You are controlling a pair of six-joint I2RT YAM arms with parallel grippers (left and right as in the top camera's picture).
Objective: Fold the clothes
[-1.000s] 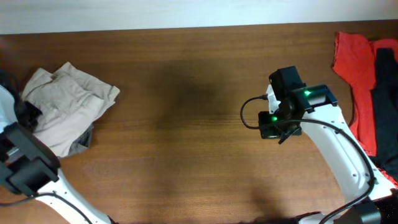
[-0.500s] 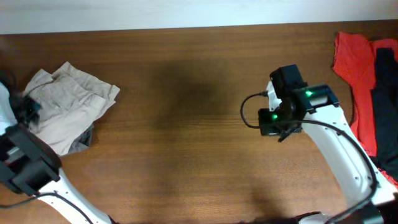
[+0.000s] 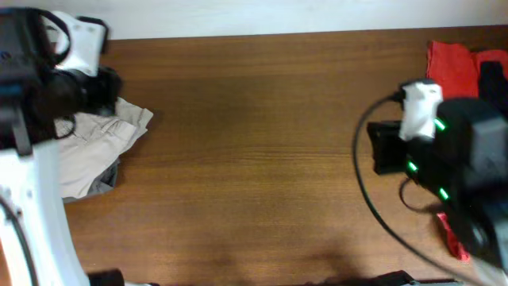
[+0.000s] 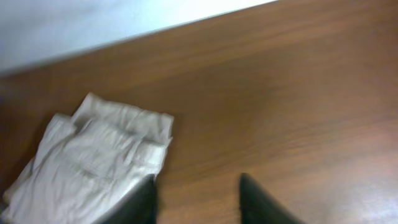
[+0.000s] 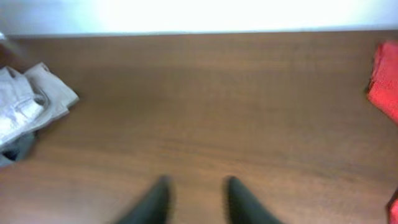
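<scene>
Your left gripper (image 4: 198, 183) has its two dark fingers (image 4: 258, 202) standing apart, with only the bare wood of the table (image 4: 292, 93) showing in the gap, so you are holding nothing there. Just beside the finger on the left of that wrist view, and spreading away ahead and to the left of it, lie the beige shorts (image 4: 99, 162), gathered into a layered, folded bundle; you cannot tell from this view whether that finger touches the cloth. Ahead and to the right of these fingers there is only wood, up to the pale wall. Your right gripper (image 5: 197, 182) also has its fingers parted, moderately rather than wide, over bare wood and gripping nothing. Ahead of them is an open stretch of table; well off to their left is the same beige bundle, with a gray garment (image 5: 15, 149) peeking out beneath its near edge, and well off to their right is a red garment (image 5: 385, 81) at the edge of the view. From overhead, a black garment (image 3: 492, 75) lies against the red one, and both arms look blurred, the left one covering part of the shorts
</scene>
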